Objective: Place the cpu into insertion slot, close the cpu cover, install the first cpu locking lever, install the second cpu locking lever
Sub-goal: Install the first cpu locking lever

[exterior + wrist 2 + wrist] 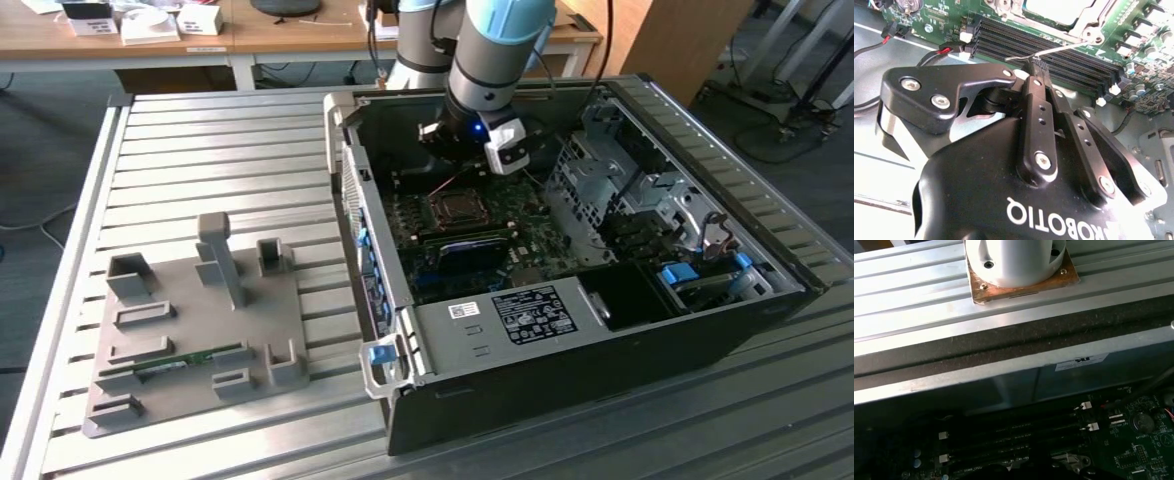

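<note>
The gripper (1036,64) stands low inside the open computer case (561,370). In the second wrist view its two fingers (1034,115) are pressed together, with their tips at the thin wire locking lever (1069,47); whether the wire is pinched between the tips or only pushed by them, I cannot tell. The cpu (1054,6) lies in the insertion slot (461,208), and its pale grey top shows through the window of the cpu cover (1089,22), which is folded down over it. I think the main danger is a slip: the lever is thin and probably springy, so if the tips press a little off its line it can jump free and swing up, and then the cover is not locked. A second danger is the place itself, because the tips are just beside the memory slots (1004,42) and their white end clips; a push that goes too deep can strike them or scratch the motherboard (1149,30). The red and black cables (943,50) near the gripper body can also be caught. Counting: one arm, one gripper with two fingers, one cpu, one cover, one lever that I can make out for certain, four long black memory slots, one case on one ribbed metal table (227,150), and one grey holder tray (174,300) with one memory stick (174,366) lying in it.
</note>
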{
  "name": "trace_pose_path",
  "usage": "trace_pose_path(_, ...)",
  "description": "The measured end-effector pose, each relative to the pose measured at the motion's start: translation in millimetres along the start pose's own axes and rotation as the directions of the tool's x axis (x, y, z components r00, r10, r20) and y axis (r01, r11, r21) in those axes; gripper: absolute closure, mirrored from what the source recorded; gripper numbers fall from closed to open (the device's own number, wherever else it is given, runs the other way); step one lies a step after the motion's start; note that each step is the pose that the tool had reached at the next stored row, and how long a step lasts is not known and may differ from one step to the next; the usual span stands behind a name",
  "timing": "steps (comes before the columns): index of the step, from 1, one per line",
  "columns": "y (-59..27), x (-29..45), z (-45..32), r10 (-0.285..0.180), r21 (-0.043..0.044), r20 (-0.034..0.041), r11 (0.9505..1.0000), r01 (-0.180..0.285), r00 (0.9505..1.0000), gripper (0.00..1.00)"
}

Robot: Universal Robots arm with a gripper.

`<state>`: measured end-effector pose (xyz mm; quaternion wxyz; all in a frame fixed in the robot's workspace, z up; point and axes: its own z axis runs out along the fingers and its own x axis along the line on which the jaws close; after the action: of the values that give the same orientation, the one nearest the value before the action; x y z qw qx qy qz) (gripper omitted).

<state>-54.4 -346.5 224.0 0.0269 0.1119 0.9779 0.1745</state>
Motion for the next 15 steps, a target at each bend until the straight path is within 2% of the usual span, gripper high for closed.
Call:
trace_pose_path(6,-2.7,0.1,4.2,0.000,-0.0074,-0.0004,1.0000,0.000,1.0000,0.89)
trace_pose_path(15,-4.8,0.3,9.5,0.000,-0.0087,0.0008,1.0000,0.000,1.0000,0.89)
